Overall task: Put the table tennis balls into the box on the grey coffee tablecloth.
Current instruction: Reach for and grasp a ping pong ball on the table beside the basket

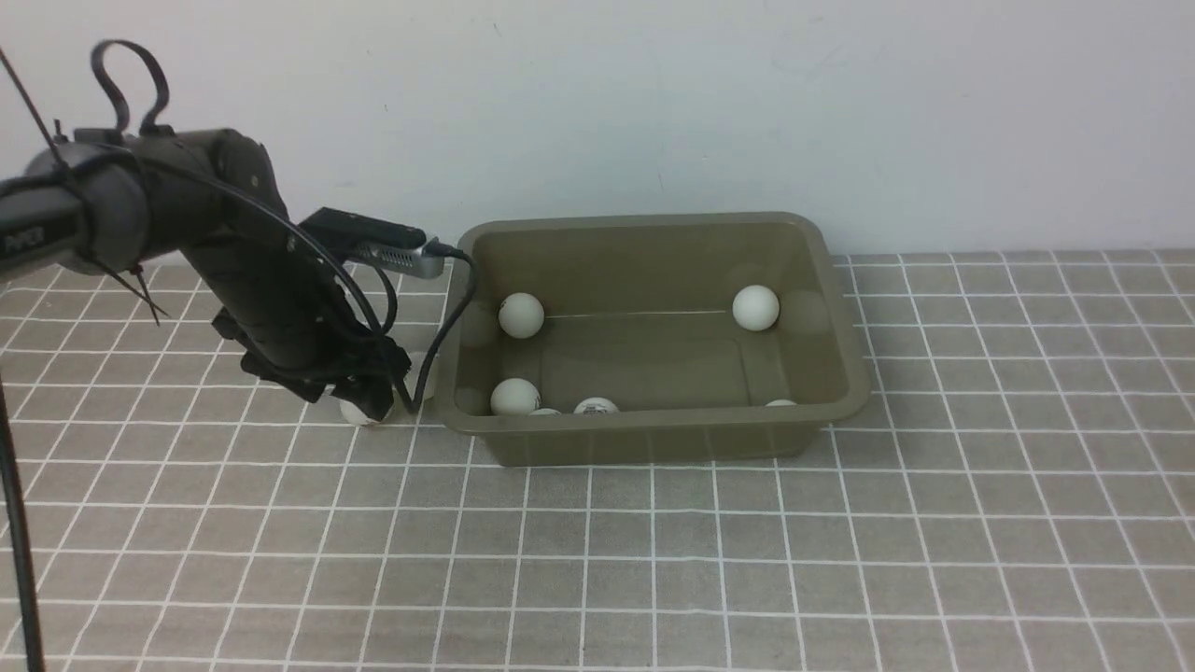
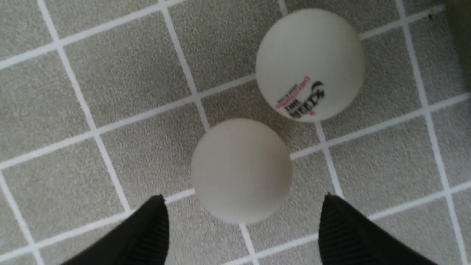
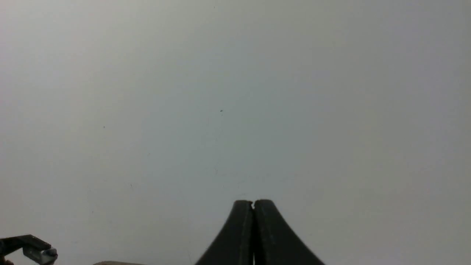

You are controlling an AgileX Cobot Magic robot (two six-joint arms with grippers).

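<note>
Released left gripper (image 2: 243,202) is straddling a small plain white matte ball (image 2: 241,169).
Logo-printed white ball (image 2: 309,64) is lying just beyond; right gripper (image 3: 253,203) is sitting clenched.

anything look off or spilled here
Nothing looks damaged or spilled. The box sits upright on the tablecloth. Two balls lie outside it, at its left: a plain ball at the open left gripper's tips and a logo ball beside it.

Eight balls (image 1: 521,315), one box (image 1: 653,439), one tablecloth (image 1: 709,569).
</note>
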